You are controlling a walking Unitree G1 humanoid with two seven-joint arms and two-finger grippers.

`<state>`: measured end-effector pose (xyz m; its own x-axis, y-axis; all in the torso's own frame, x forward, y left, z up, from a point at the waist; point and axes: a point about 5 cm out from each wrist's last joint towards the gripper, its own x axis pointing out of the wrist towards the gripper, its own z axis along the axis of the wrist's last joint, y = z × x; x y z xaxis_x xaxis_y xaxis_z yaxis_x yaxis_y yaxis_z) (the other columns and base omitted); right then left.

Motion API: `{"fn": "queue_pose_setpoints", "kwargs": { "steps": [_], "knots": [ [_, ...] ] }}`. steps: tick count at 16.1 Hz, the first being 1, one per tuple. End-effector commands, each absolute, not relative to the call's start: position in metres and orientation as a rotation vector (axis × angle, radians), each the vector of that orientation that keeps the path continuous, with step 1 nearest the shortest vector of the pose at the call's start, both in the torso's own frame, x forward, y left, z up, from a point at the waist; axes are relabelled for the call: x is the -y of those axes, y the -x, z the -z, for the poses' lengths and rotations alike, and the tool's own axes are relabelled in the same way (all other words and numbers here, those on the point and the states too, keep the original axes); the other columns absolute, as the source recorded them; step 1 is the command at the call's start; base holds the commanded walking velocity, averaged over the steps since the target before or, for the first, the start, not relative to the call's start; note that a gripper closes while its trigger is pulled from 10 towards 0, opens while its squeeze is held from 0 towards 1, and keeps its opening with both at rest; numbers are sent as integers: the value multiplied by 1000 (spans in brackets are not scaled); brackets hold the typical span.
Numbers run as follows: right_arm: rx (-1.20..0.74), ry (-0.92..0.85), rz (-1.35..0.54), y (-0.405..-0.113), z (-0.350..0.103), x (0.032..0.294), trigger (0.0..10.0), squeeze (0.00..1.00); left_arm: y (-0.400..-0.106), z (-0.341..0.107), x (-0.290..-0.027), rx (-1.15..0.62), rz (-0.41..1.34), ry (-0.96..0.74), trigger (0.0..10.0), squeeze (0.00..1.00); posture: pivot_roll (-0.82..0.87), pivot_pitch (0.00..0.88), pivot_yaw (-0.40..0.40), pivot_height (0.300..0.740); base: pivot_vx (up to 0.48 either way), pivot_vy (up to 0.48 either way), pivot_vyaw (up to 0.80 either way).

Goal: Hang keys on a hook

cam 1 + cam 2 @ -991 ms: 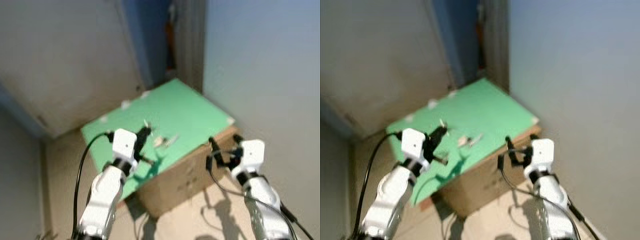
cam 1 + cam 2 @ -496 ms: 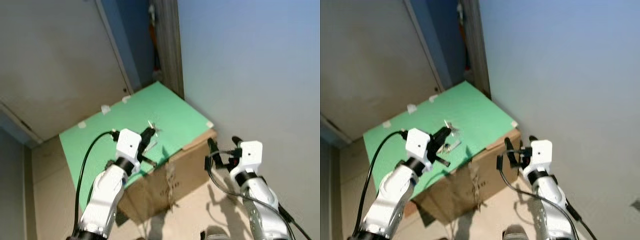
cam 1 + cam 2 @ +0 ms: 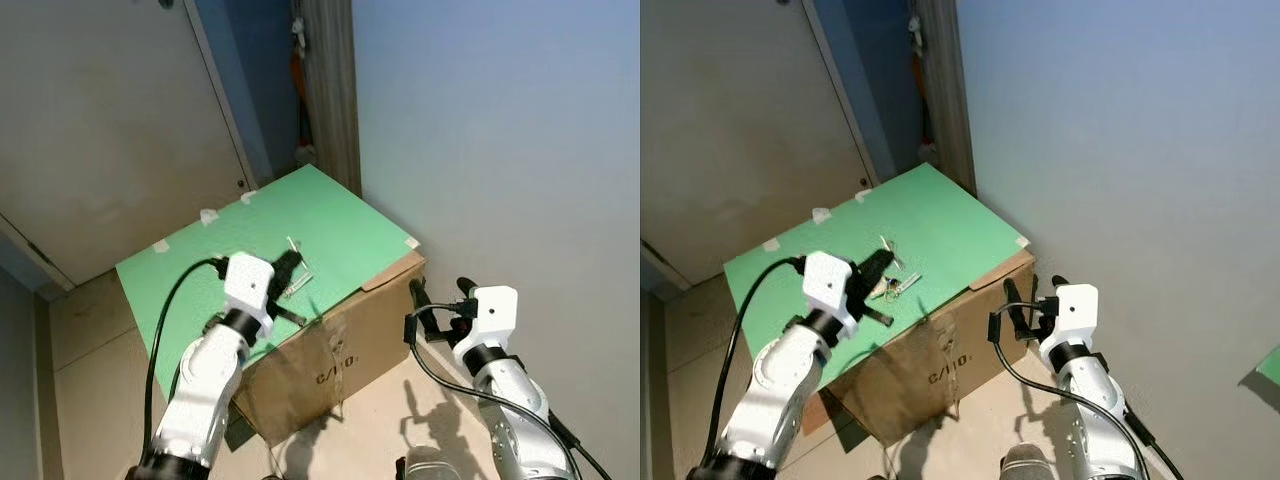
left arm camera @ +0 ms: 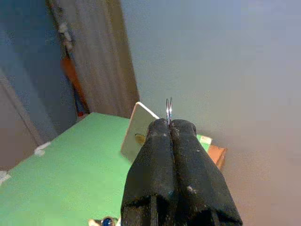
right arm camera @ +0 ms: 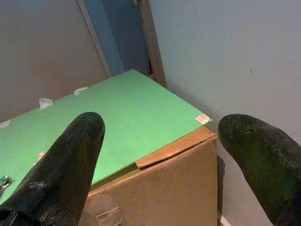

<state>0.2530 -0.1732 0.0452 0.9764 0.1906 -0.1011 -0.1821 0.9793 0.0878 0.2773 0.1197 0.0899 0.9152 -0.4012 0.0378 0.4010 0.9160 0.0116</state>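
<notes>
**Keys off the box, hook yet to be found**

Since the earlier frames, the camera has been swinging and sharpening, so the whole scene is sitting differently, and the keys point(image 3: 297, 281) are still riding up in the left gripper point(image 3: 291, 268).

That left gripper is hovering over the middle of the green sheet, which is covering the top of a cardboard box point(image 3: 345, 350). Its two black fingers point(image 4: 181, 155) are pressing tightly together, pinching a thin metal ring that is poking out past the tips, with the keys dangling beneath. The right gripper point(image 3: 440, 295) is waiting just off the right, near corner of the box, its fingers point(image 5: 70, 160) spread wide and holding nothing.

A grey door point(image 3: 110, 130) is standing at the far left, a wooden door frame point(image 3: 328, 90) is rising behind the box, and a plain wall point(image 3: 500, 140) is filling the right side.

By my reading, the pickup is finished and the carry is beginning. No hook is clearly visible; something orange is hanging in the dark gap by the frame, too dim to identify. Next, the robot is likely needing to look up, locate a hook, and raise the ring toward it while keeping the pinch firm.
</notes>
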Motion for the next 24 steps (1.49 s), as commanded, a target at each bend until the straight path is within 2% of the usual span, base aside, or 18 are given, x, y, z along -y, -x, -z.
{"fn": "queue_pose_setpoints", "kwargs": {
  "steps": [1,8,15,24],
  "knots": [
    [-104,-106,-192,-258,-48,169,10000,0,-287,-96,-124,41,379,24,0,0,-260,8,170,713,0,0,0],
    [-52,-136,-176,-264,-61,176,10000,0,-280,-92,-133,41,314,34,0,0,-255,0,145,713,0,0,0],
    [-68,-148,-175,-266,-60,176,10000,0,-283,-94,-130,34,310,43,0,0,-246,0,142,713,-187,0,0],
    [-76,-135,-175,-262,-58,177,10000,0,-287,-93,-127,29,315,42,0,0,-270,0,144,713,0,0,0]
  ]
}}
